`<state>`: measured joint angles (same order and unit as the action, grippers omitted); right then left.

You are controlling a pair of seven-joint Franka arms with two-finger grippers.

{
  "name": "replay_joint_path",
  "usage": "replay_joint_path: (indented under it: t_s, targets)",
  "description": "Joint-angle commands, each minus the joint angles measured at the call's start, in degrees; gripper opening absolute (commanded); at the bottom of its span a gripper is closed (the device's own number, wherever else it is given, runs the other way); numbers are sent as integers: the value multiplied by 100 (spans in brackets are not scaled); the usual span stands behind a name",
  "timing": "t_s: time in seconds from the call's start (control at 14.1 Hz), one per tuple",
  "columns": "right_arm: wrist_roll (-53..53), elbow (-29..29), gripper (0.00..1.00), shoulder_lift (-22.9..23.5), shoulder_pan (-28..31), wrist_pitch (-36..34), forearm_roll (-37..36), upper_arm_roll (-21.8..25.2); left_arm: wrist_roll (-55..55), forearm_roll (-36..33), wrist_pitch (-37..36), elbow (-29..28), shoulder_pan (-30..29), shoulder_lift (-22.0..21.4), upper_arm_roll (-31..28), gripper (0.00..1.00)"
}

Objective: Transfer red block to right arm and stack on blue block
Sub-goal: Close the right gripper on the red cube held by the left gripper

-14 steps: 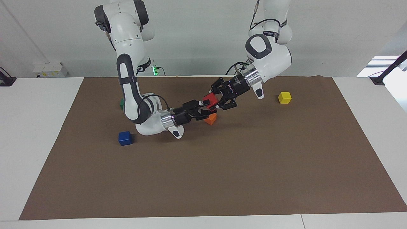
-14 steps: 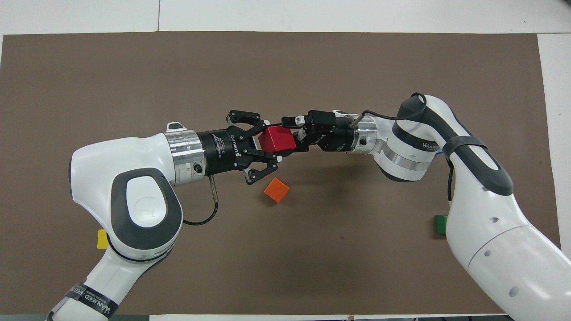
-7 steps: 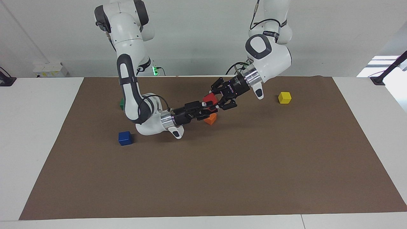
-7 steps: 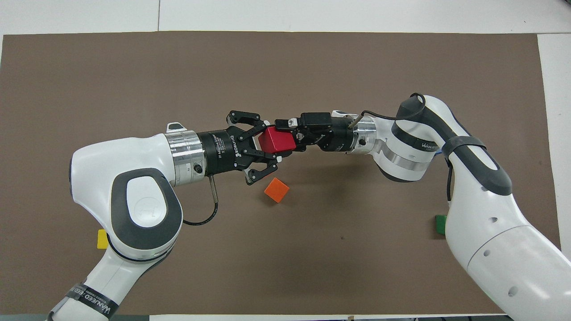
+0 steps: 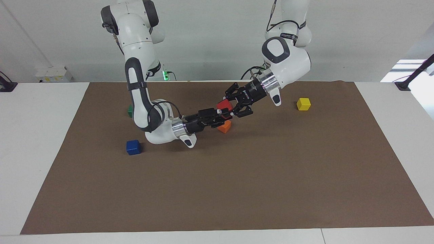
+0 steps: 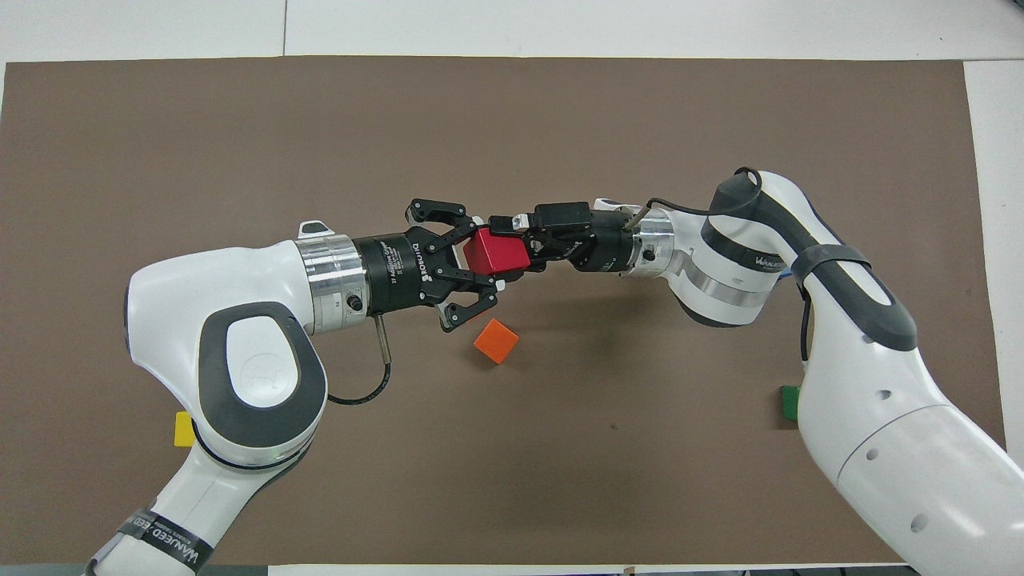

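You are looking at the handover in mid-air: the small bright red cube [image 6: 497,251] is hanging above the brown mat [image 5: 237,189] covering the counter, high up and off to one side of the small orange cube [image 5: 224,126], and both arms are meeting on it. The left end effector [image 6: 478,258], reaching in from the white arm without a blue light, is clamping the red cube between its fingertips, with the outer links splaying to the sides. The right end effector [image 6: 512,240], on the white jointed arm with dark grey caps [image 5: 142,101], is also closed on the same cube from the facing direction, gripping faces that the left fingers are leaving free. You are seeing it held up and level like this, I judge, so each end effector is getting its own pair of faces and the orange cube below is not being disturbed.

The small deep blue cube [image 5: 133,147] is sitting on the mat toward the right arm's end, clear of the arms, which is likely why the cube is passing to that arm. The left release is not yet done. The yellow cube [image 5: 303,104] and the dark green cube [image 5: 130,110] are lying apart, untouched.
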<state>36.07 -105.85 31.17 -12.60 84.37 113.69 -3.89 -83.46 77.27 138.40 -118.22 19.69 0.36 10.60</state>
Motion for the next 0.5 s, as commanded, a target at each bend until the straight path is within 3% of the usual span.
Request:
replay_joint_path:
  t_s: [0.0,0.14,0.21,0.28,0.43]
  targets:
    - [-231,46,0,-23,-15,255,22,-16,-39,78,56,-140,35,-142,-23,0]
    - [-258,46,0,-32,-6,290,22,-16,-48,78,30,-122,-26,-133,-32,0]
    - [-267,38,0,-40,-6,290,22,-16,-65,78,12,-113,-79,-133,-23,27]
    - [-276,29,0,-40,-6,299,22,-16,-65,78,-14,-96,-97,-133,-32,99]
    - [-276,29,0,-40,-6,290,22,-16,-57,78,-32,-122,-97,-133,-32,100]
